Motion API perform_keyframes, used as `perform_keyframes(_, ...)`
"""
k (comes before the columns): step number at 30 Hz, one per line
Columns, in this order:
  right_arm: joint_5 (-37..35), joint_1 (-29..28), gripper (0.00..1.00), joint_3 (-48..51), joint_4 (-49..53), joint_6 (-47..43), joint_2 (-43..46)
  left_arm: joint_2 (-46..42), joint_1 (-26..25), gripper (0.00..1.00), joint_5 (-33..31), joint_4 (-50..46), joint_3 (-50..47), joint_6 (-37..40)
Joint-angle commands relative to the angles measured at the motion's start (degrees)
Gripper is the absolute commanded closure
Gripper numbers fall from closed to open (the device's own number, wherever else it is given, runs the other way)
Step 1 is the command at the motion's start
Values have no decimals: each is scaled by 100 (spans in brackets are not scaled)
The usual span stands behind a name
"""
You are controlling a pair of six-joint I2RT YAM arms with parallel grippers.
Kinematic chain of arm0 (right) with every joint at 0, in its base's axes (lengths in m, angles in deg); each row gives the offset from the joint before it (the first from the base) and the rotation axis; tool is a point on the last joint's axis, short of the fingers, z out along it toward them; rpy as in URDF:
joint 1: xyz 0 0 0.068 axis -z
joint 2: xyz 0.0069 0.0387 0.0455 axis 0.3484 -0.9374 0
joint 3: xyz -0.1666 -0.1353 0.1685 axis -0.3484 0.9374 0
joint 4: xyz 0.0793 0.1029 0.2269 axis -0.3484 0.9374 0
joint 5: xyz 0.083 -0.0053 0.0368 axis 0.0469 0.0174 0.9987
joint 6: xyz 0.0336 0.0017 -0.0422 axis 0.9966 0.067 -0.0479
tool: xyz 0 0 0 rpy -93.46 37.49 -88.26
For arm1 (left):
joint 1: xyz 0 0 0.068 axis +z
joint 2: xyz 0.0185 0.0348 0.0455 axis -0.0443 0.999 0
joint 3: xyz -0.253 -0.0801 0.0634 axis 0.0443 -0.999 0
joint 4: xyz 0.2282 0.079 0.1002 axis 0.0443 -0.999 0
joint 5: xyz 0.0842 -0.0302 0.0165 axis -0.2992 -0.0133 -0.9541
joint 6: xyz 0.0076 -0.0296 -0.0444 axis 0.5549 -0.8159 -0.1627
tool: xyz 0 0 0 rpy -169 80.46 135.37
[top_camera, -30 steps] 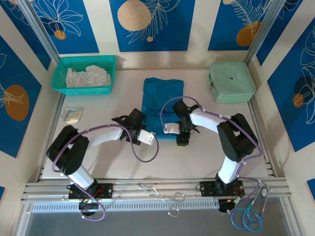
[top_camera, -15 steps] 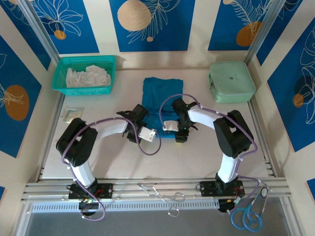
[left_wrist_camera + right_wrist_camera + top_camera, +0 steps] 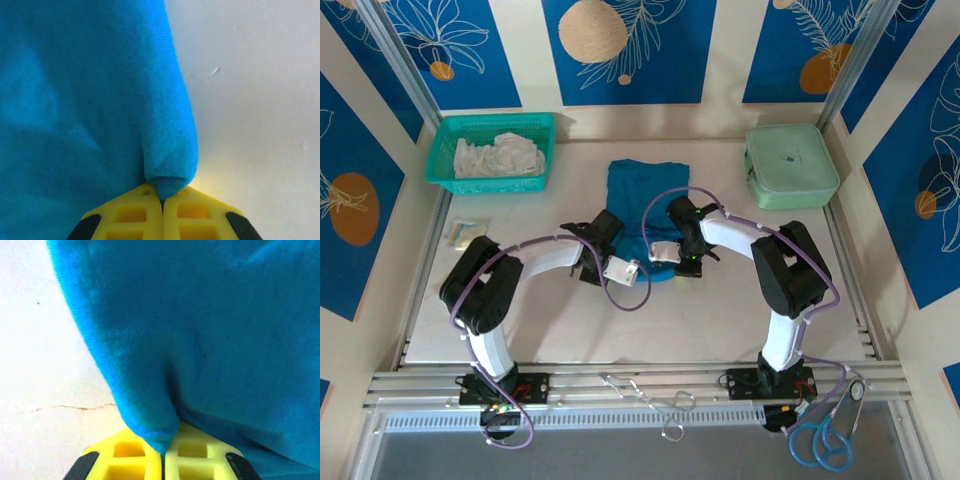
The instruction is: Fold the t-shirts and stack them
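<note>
Two grippers are closing tight on the near edge of the t-shirt [image 3: 648, 190]. The left gripper [image 3: 161, 201] is pressing its yellow fingers [image 3: 131, 215] together on a rolled fold of the blue cloth, and bare table [image 3: 255, 100] is showing just beside that fold. The right gripper [image 3: 162, 449] is likewise pinching a bunched bit of the hem, with the fabric draping over its fingertips. From above, both arms are reaching in from the near edge and meeting at the shirt's near end, the left one at its left side and the right one at its right side.

The t-shirt is lying as a folded rectangle in the middle of the table, running toward the far edge, and its near end is puckering where the fingers are gripping it.

One green basket [image 3: 490, 119] is sitting at the far left corner, and crumpled white cloths [image 3: 500, 156] are lying inside it. A pale green case [image 3: 790, 166] is resting shut at the far right corner, so I cannot tell what it is holding. A small packet [image 3: 467, 233] is lying by the left edge, well apart from the shirt. Scissors [image 3: 825, 442] are lying off the table, past its near right corner.
</note>
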Motion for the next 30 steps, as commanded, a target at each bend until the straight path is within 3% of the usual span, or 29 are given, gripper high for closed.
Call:
perform_keyframes(1, 312, -55, 100, 154, 543, 31, -156, -146, 72, 100, -164, 536, -207, 24)
perform_keyframes(18, 462, -358, 100, 701, 908, 524, 1896, -2803, -347, 100, -111, -514, -839, -274)
perform_keyframes(30, 81, -768, 100, 642, 1367, 616, 3369, -3748, -1021, 100, -724, -873, -857, -685)
